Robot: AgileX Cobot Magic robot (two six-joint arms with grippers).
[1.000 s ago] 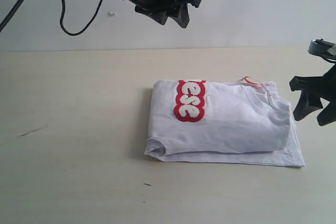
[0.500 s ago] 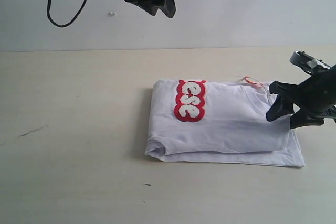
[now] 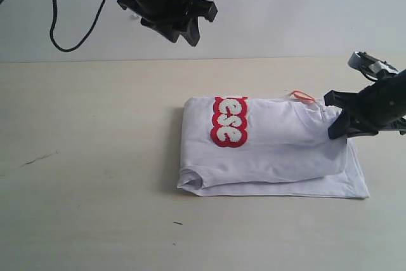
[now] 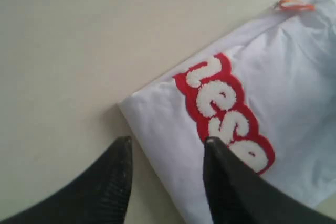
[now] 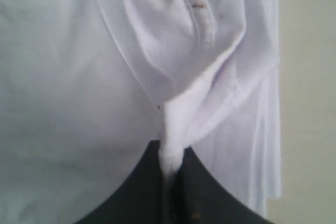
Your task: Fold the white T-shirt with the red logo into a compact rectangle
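Counted on the table [image 3: 89, 157]: one white T-shirt [image 3: 279, 144], one red logo [image 3: 229, 122], one orange neck tag [image 3: 303, 96]. Counted two grippers and one black cable [image 3: 54, 23], looping down at far left in front of the wall [image 3: 304, 4].

Starting at left: logged the left gripper [image 3: 193, 23] held high, above and left of the shirt, well apart from the cloth. Jaws partly open, nothing between them. In the left wrist view, found the same gripper [image 4: 168, 145] looking down on the shirt's left corner [image 4: 126, 106], with the logo [image 4: 226, 111] just beyond one finger [image 4: 226, 182].

Centre: found the T-shirt lying folded right of the table's middle, an upper fold resting on a wider lower layer that sticks out along the near and right edges. Placed the logo on the top fold near the left end; read "ese" from the exterior view, "nese" from the left wrist view. Placed the neck tag at the far edge, toward the right end.

Right: logged the right gripper [image 3: 339, 122] low, touching the shirt's right end just beside the tag. In the right wrist view, saw its jaws [image 5: 170, 182] clamped narrow on a pinched ridge of white fabric [image 5: 176, 114], with the ribbed collar [image 5: 199, 9] just beyond the pinch.
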